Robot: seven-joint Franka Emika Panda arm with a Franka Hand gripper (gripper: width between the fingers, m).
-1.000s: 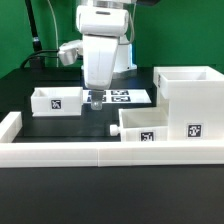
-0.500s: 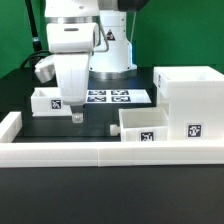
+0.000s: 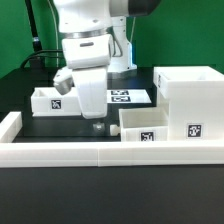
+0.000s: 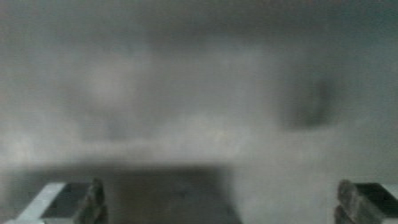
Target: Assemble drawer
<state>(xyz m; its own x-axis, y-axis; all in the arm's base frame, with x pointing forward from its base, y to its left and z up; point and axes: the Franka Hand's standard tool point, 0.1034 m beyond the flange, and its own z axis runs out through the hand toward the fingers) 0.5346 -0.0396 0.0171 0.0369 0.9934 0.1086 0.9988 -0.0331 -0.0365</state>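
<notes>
The large white boxy casing point(image 3: 190, 92) stands at the exterior view's right, open side up. One small tray point(image 3: 146, 124) with a knob sits just left of it, next to the casing. The other small tray point(image 3: 47, 100) sits at the left, partly hidden by my arm. My gripper point(image 3: 97, 124) hangs low over the black table, just left of the tray's knob and touching nothing that I can see. The wrist view is heavily blurred; my gripper point(image 4: 217, 203) shows its fingers point(image 4: 71, 200) wide apart with nothing between them.
A long low white rail point(image 3: 90, 152) runs along the front and turns up at the left end. The marker board point(image 3: 127, 97) lies flat behind my gripper. A green wall stands at the back.
My arm swung to the exterior view's left, then back right and lower, closer to the tray with the knob. The parts have not moved.
</notes>
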